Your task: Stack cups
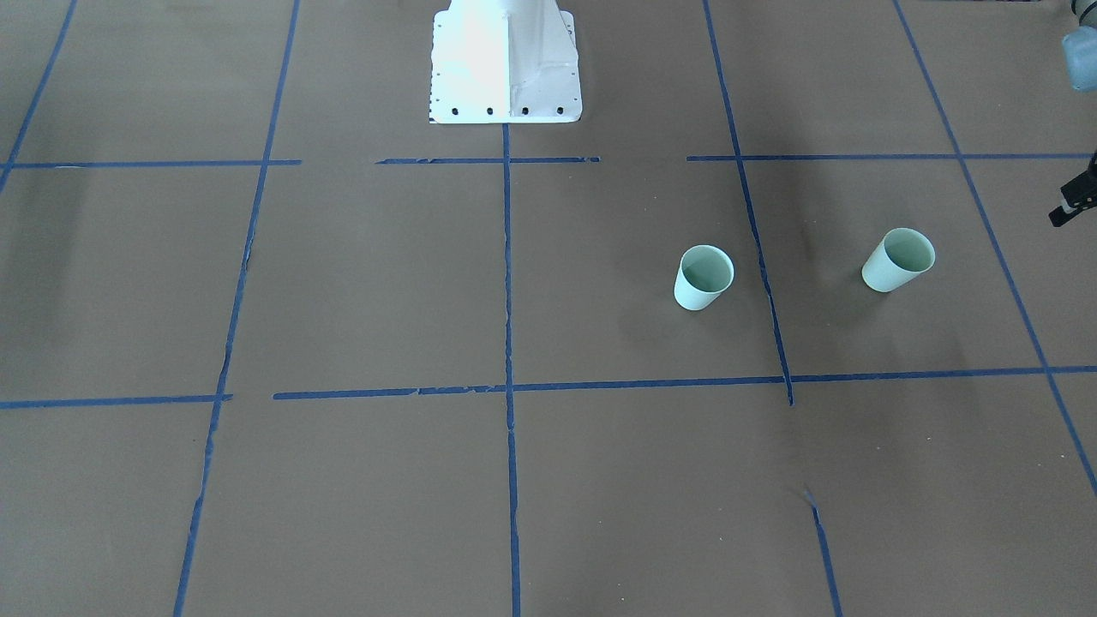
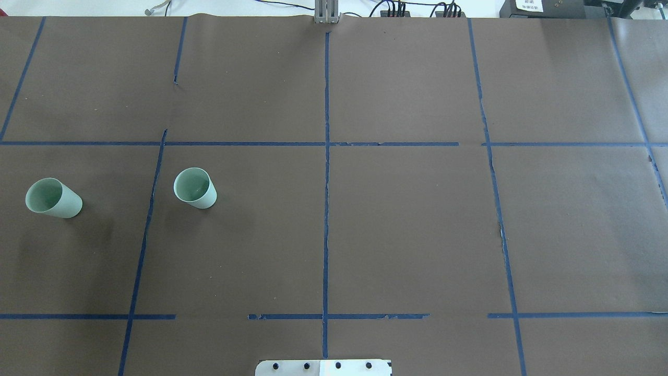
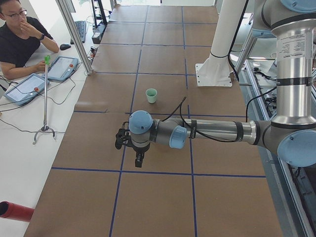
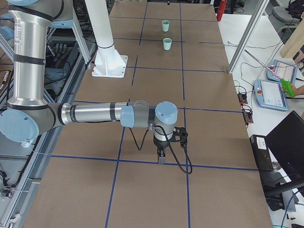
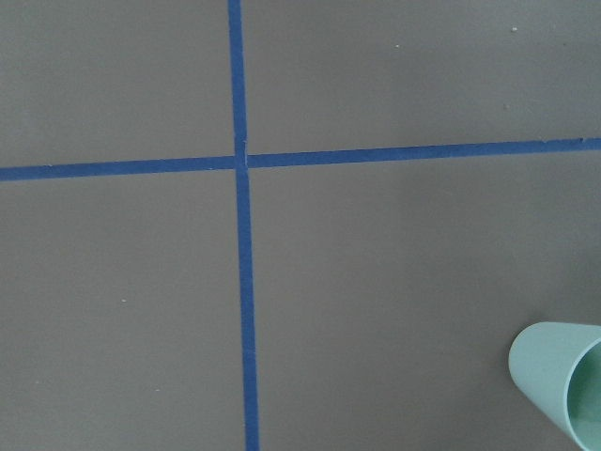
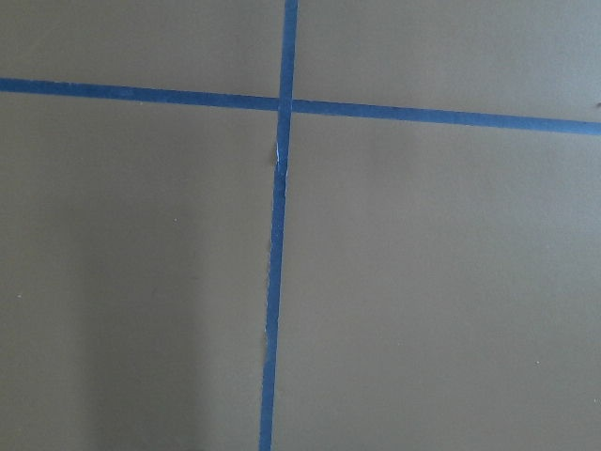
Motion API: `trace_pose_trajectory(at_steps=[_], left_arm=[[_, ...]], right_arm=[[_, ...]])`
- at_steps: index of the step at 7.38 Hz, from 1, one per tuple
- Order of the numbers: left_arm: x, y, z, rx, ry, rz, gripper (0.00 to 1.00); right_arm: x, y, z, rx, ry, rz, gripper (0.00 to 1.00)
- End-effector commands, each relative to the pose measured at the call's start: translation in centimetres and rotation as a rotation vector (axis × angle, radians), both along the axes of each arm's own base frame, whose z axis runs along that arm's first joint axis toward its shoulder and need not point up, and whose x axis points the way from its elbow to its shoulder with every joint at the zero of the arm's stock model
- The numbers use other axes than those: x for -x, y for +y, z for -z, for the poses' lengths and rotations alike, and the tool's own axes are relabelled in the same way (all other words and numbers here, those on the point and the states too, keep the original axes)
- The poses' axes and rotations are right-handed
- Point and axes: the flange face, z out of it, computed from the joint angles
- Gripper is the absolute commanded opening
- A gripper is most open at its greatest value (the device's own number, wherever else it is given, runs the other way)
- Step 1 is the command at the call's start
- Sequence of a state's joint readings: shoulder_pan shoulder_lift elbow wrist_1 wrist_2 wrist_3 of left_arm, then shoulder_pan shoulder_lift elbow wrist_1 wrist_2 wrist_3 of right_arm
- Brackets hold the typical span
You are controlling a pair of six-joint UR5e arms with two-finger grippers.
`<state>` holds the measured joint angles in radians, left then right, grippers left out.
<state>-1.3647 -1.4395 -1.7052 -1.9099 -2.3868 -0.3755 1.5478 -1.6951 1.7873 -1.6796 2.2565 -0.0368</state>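
Observation:
Two pale mint-green cups stand upright and apart on the brown table, on my left side. One cup is nearer the middle, and the other cup is further out. Both show far off in the exterior right view. A cup's rim shows at the bottom right of the left wrist view. My left gripper hangs above the table short of the cups; I cannot tell whether it is open. My right gripper hangs over the table's right end, far from the cups; I cannot tell its state.
The white robot base stands at the table's rear middle. Blue tape lines divide the brown table into squares. An operator sits with tablets beside the table. A thin stand is at the table's edge.

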Motion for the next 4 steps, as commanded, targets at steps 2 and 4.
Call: trace_pose_trajectory(at_steps=[2, 4], left_arm=[[-9.1, 1.5, 2.9, 0.116, 0.018, 0.094, 1.00], [-13.3, 2.8, 3.9, 0.100, 0.008, 0.094, 1.00]], right_arm=[[0.0, 0.0, 0.1, -0.001, 0.000, 0.000, 1.00], [0.0, 0.0, 0.1, -0.003, 0.000, 0.000, 1.00]])
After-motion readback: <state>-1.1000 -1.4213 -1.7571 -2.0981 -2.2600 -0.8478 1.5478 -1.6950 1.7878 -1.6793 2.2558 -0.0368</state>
